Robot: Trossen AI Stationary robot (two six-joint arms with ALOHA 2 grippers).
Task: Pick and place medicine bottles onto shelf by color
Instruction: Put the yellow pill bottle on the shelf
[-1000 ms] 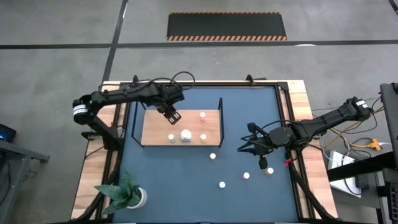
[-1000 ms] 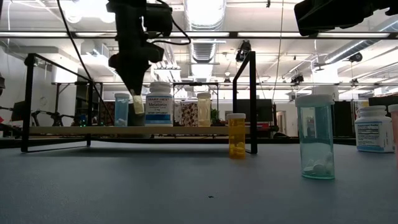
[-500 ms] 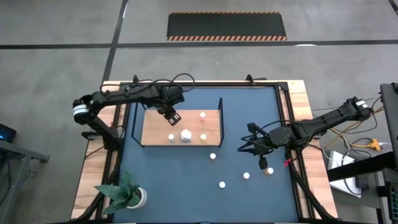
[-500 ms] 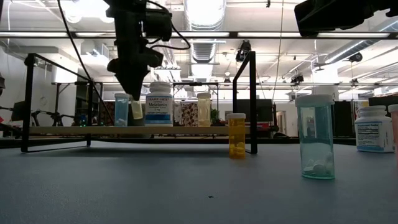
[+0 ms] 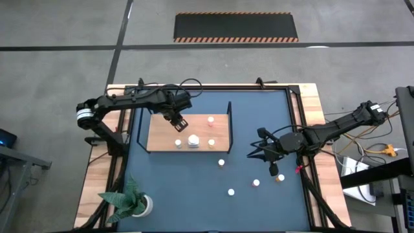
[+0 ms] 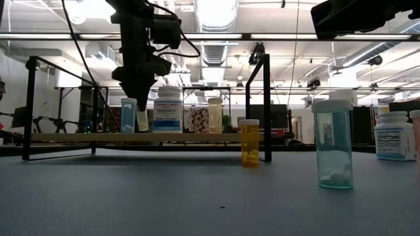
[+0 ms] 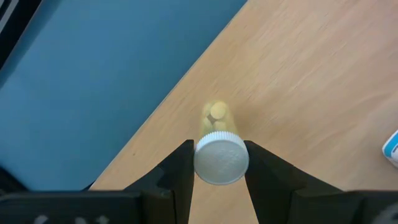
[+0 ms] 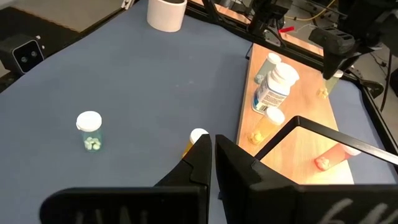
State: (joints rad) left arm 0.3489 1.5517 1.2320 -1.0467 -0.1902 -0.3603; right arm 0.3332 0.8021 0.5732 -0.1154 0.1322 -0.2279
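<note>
Now we are in the placing step: our left gripper (image 7: 217, 163) is clamped on the white cap of a yellow bottle (image 7: 217, 140), which hangs upright between the fingers, above the shelf (image 5: 162, 133) near its back edge. From the low view we judge the bottle's base is not yet down on the board, though it hangs close. Just beside the gripper on the board stand a blue-tinted bottle (image 6: 128, 115) and a large white bottle (image 6: 167, 110). Next we would lower it straight, let go only once it rests, then lift clear. Our right gripper (image 5: 262, 151) waits well apart, fingers pressed together and empty.
</note>
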